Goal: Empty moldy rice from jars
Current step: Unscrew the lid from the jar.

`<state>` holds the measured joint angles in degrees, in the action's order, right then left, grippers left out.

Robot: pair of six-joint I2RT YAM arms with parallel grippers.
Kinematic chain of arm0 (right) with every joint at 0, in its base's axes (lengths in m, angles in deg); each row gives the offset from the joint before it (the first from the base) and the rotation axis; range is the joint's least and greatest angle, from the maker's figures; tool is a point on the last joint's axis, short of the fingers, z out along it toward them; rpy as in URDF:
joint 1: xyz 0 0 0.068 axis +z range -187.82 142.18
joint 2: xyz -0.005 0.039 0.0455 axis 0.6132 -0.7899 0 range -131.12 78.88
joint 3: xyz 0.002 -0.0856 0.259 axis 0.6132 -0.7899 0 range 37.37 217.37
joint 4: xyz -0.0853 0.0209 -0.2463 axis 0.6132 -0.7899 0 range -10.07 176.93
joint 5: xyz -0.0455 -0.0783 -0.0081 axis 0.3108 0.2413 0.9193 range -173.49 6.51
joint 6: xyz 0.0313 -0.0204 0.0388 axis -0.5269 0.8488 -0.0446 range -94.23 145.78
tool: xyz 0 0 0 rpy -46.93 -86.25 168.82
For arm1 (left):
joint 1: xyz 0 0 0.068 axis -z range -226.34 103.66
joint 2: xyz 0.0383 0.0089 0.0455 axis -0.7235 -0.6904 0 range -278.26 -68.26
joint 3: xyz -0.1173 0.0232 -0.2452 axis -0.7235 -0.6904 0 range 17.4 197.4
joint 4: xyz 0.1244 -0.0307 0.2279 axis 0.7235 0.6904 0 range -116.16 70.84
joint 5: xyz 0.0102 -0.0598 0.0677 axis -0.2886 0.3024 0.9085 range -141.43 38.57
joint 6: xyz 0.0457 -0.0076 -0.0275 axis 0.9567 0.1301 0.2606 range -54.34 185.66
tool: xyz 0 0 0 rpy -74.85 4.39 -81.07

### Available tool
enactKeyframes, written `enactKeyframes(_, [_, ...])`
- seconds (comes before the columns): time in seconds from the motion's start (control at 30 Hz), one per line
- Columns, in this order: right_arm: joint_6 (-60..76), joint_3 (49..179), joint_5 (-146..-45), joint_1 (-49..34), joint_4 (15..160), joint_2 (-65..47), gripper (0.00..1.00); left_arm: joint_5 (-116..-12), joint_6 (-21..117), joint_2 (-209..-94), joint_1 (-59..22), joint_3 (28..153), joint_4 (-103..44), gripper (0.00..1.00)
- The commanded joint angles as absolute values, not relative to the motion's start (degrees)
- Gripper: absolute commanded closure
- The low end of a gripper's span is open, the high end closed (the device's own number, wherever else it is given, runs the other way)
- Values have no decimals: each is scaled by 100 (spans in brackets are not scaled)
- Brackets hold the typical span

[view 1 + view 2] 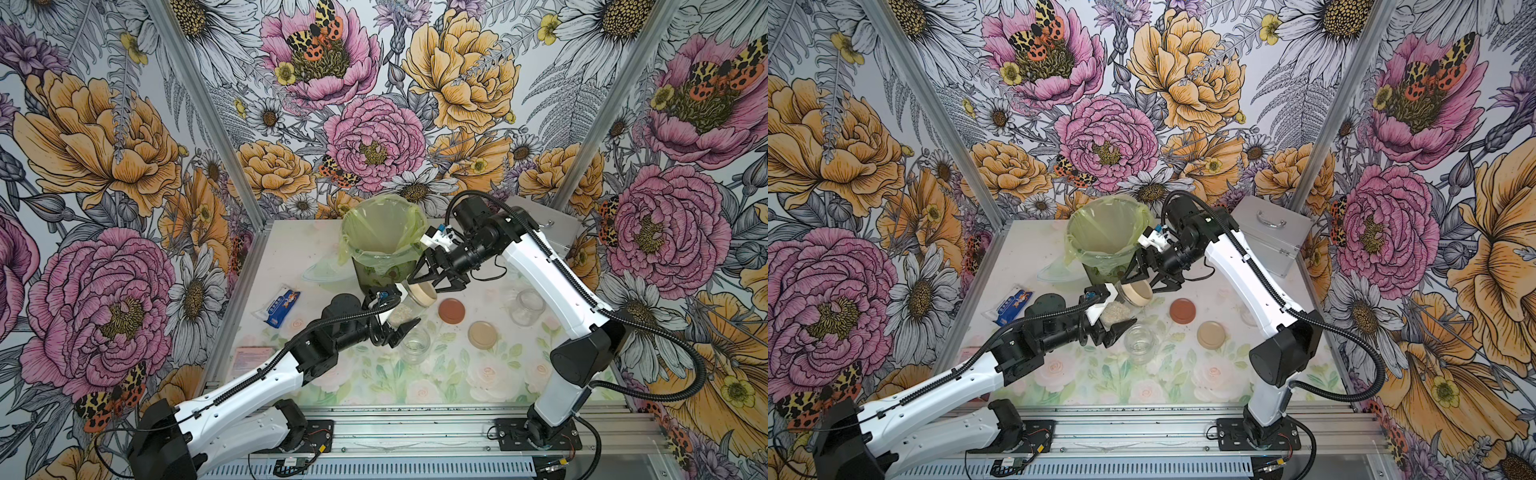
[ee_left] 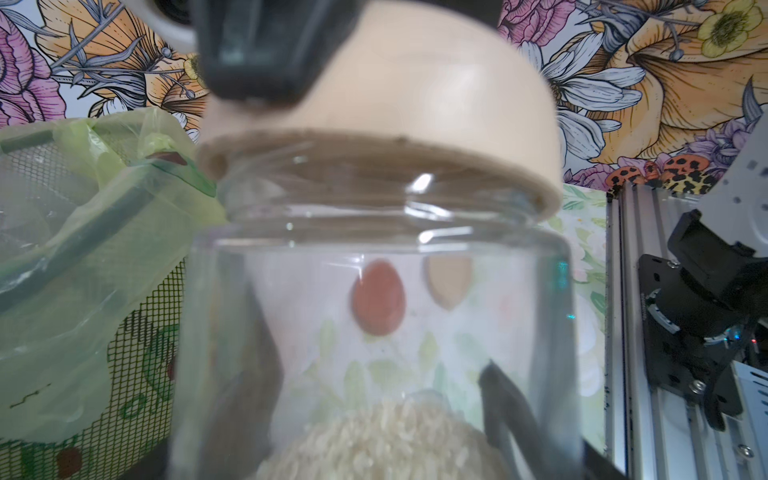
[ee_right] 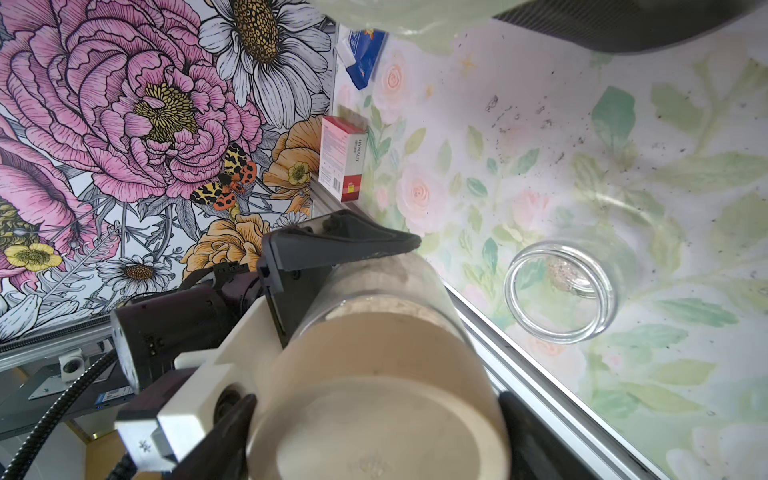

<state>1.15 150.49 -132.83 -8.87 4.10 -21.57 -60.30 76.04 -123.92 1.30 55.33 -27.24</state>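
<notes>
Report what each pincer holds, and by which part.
Left pincer grips the rice jar by its glass body. Right pincer clamps the beige lid on that jar, by its sides.

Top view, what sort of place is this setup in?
Probably a staged robot test booth, not a home: floral-printed wall panels, a metal mounting rail, and a flower-patterned tabletop.

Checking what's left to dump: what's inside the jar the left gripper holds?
Off-white rice lies piled in the tilted jar, seen through the glass. The beige lid, clasped by the right gripper, covers the mouth; the left gripper hides part.
</notes>
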Motion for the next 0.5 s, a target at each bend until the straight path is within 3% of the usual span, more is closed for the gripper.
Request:
enactKeyframes(0.0, [642,15134,-12909,-874,789,-2024,34,-6638,7464,-12057,86,5973,-3134,100])
enactKeyframes(0.47, [1402,14284,-12818,-762,2044,-1628,32,-6949,7463,-11845,24,6210,-2714,100])
